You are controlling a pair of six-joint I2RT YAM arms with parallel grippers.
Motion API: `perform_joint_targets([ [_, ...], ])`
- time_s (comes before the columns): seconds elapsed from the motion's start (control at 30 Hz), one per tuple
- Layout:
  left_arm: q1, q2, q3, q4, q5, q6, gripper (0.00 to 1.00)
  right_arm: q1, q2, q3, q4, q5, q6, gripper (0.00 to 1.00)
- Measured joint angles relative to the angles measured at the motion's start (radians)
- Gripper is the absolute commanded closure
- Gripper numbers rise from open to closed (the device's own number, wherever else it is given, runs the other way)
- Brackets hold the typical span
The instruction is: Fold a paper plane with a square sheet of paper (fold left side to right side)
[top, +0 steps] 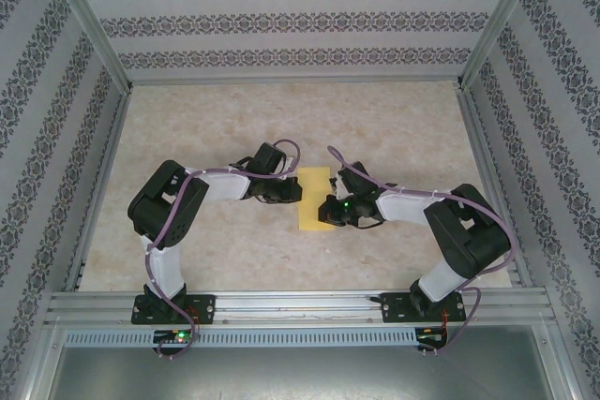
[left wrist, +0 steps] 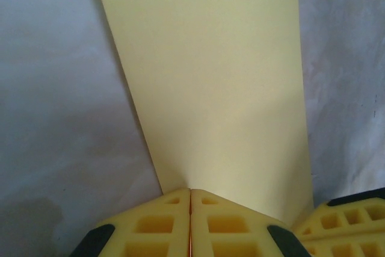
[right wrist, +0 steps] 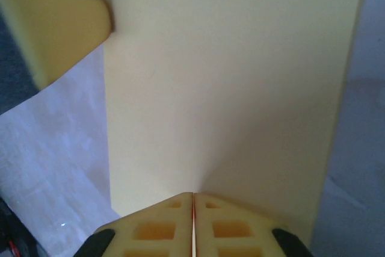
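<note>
Paper first: the square sheet of paper [top: 312, 199] lies mid-table between my two arms, and from the top camera it reads as a narrow upright rectangle of plain pale yellow, matte and smooth. The table [top: 394, 128] under it is a mottled beige, marble-like surface, hemmed in by aluminium rails [top: 300, 304] and walls [top: 300, 21] papered in bands of dark ornamental pattern on pale grey.

The left gripper [top: 291, 191] meets the sheet's left edge and the right gripper [top: 330, 211] its right edge, a little nearer the bases.

On the left wrist camera, the left gripper [left wrist: 190, 192] has its fingers [left wrist: 153, 224] pressed flat together, leaving only a thin seam. They are yellow moulded plastic with square, waffle-like pockets and black pads at the outer corners. The sheet [left wrist: 216, 88] spreads away from the tips as a tapering, partly shadowed panel, and a finger of the other gripper [left wrist: 352, 221] pokes in at the lower right.

The right wrist camera shows the same: the right gripper [right wrist: 194, 195] closed tight, tips against the near edge of the sheet [right wrist: 228, 88], with the left gripper's finger [right wrist: 54, 22] blurred at upper left. Whether either seam actually nips the paper, I cannot tell.
</note>
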State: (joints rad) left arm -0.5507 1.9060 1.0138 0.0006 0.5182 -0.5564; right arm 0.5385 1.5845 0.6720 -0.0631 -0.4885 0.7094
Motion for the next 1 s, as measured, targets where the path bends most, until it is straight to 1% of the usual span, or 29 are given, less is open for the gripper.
perform_joint_targets([
  [0.2,-0.002,-0.003,-0.004,0.000,-0.003,0.000,0.93,-0.047,-0.114,0.009,-0.043,-0.020,-0.003,0.77],
  [0.4,-0.004,-0.004,-0.004,0.000,-0.007,0.000,0.93,-0.100,-0.160,-0.033,-0.080,-0.025,-0.010,0.68],
  [0.57,-0.005,-0.004,-0.004,0.000,-0.008,0.000,0.92,-0.105,-0.161,-0.077,-0.108,-0.029,-0.009,0.68],
  [1.0,-0.006,-0.005,-0.007,0.004,-0.011,0.000,0.93,-0.088,-0.100,-0.084,-0.079,-0.052,-0.005,0.68],
])
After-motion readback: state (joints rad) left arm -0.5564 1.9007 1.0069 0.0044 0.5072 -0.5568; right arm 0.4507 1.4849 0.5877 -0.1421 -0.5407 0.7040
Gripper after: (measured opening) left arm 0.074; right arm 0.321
